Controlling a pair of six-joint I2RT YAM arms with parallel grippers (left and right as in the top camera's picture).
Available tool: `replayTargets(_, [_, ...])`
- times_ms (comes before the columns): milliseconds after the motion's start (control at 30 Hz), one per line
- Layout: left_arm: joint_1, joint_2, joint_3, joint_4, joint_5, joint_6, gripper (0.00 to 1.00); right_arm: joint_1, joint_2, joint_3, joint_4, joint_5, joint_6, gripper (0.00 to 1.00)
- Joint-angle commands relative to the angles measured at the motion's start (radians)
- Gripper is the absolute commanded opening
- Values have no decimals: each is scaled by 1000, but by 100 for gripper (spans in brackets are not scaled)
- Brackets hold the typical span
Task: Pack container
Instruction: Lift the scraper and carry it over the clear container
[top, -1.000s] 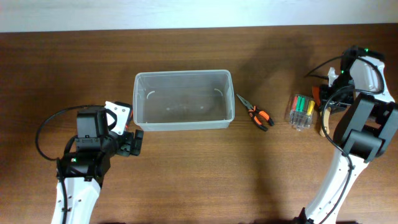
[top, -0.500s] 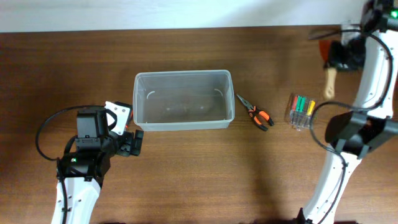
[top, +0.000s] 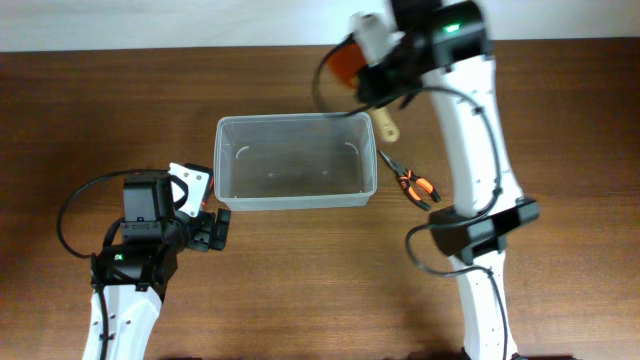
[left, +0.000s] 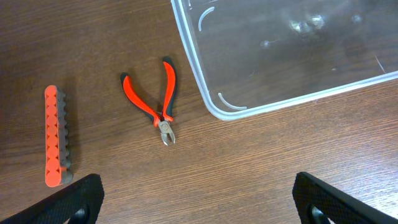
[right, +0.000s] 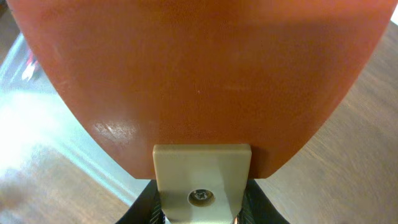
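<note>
Step in hand: carry-over. The right gripper (right: 202, 208) is clamped on an orange-bladed tool (top: 347, 64) (prob. a scraper) above the far-right corner of the container (top: 290, 160), which sits mid-table, empty. Next: lower it inside w/o clipping the rim; there's ample room within. Left gripper (left: 199, 211) is spread apart at the near-left corner.

The orange spatula (right: 199, 81) fills the right wrist view, cut off at top and sides, hiding most of the right gripper (right: 200, 208), and the container (left: 280, 56) runs off the left wrist view's top and right edges.
</note>
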Motion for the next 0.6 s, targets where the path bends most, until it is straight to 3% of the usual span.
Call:
replayTargets(0, [-4,3,19,1,14,-13,99,49,-29,13,4,59,-64,4])
replayTargets(133, [-4,3,19,1,14,-13,99,95,-28,-5,8,57,-84,4])
replayTargets(300, [-4,3,19,1,14,-13,99,142,-28,-106,43,95,-257,5])
replayTargets(567, [-4,3,19,1,14,-13,99,151,-28,-297,139,127,-313,5])
